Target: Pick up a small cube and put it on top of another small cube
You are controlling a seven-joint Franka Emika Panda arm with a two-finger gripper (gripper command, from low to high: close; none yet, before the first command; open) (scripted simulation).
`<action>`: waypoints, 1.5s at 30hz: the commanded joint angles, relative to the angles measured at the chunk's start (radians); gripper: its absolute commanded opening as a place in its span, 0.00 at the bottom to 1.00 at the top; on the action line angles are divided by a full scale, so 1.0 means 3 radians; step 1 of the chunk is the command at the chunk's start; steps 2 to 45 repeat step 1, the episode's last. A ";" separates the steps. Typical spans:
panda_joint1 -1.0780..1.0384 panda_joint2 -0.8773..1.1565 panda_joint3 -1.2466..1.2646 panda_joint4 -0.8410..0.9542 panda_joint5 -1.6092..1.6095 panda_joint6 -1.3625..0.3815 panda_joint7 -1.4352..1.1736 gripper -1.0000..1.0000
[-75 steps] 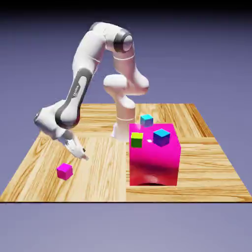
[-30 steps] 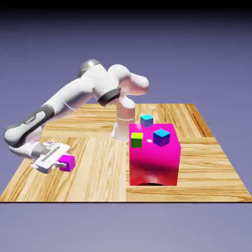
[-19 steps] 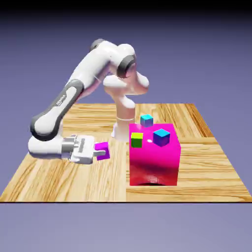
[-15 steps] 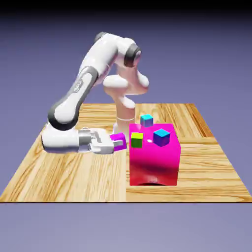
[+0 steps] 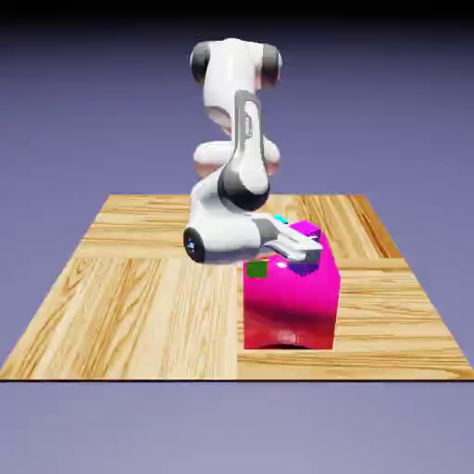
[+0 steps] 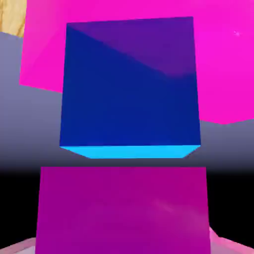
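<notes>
The small cube (image 5: pixel 308 228), tiny and magenta, hangs above the big pink block (image 5: pixel 289 310) at the tips of my gripper (image 5: pixel 313 244), which reaches in level from the exterior view's left. In the hand view this small cube (image 6: pixel 123 208) fills the bottom, and a pale fingertip (image 6: pixel 17 246) lies against each side, so the gripper is shut on it. Another small cube (image 6: pixel 129 89), dark blue with a cyan top face, lies straight ahead across a narrow dark gap. In the exterior view it (image 5: pixel 302 268) sits shadowed on the block, partly hidden by the fingers.
A yellow-green cube (image 5: pixel 256 269) sits in shadow at the block's front left corner. A sliver of a light cyan cube (image 5: pixel 279 219) shows behind the hand. The wooden table (image 5: pixel 139 296) spreads out around the block.
The arm has swung from the exterior view's left and risen, carrying the magenta cube from beside the block to above the blue cube on it.
</notes>
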 commanded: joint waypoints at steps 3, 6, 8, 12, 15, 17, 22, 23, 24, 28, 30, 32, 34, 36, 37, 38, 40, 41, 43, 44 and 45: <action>-0.0046 0.0033 -0.0031 0.0121 -0.0029 -0.0103 0.0033 1.00; -0.0046 0.0033 -0.0031 0.0121 -0.0029 -0.0103 0.0033 1.00; -0.0046 0.0033 -0.0031 0.0121 -0.0029 -0.0103 0.0033 1.00; -0.0046 0.0033 -0.0031 0.0121 -0.0029 -0.0103 0.0033 1.00; -0.0046 0.0033 -0.0031 0.0121 -0.0029 -0.0103 0.0033 1.00; -0.0046 0.0033 -0.0031 0.0121 -0.0029 -0.0103 0.0033 1.00; -0.0046 0.0033 -0.0031 0.0121 -0.0029 -0.0103 0.0033 1.00; -0.0046 0.0033 -0.0031 0.0121 -0.0029 -0.0103 0.0033 1.00; -0.0046 0.0033 -0.0031 0.0121 -0.0029 -0.0103 0.0033 1.00; -0.0046 0.0033 -0.0031 0.0121 -0.0029 -0.0103 0.0033 1.00; -0.0046 0.0033 -0.0031 0.0121 -0.0029 -0.0103 0.0033 1.00; -0.0046 0.0033 -0.0031 0.0121 -0.0029 -0.0103 0.0033 1.00; -0.0046 0.0033 -0.0031 0.0121 -0.0029 -0.0103 0.0033 1.00; -0.0046 0.0033 -0.0031 0.0121 -0.0029 -0.0103 0.0033 1.00; -0.0046 0.0033 -0.0031 0.0121 -0.0029 -0.0103 0.0033 1.00; -0.0046 0.0033 -0.0031 0.0121 -0.0029 -0.0103 0.0033 1.00; -0.0046 0.0033 -0.0031 0.0121 -0.0029 -0.0103 0.0033 1.00; -0.0046 0.0033 -0.0031 0.0121 -0.0029 -0.0103 0.0033 1.00; -0.0046 0.0033 -0.0031 0.0121 -0.0029 -0.0103 0.0033 1.00; -0.0046 0.0033 -0.0031 0.0121 -0.0029 -0.0103 0.0033 1.00; -0.0046 0.0033 -0.0031 0.0121 -0.0029 -0.0103 0.0033 1.00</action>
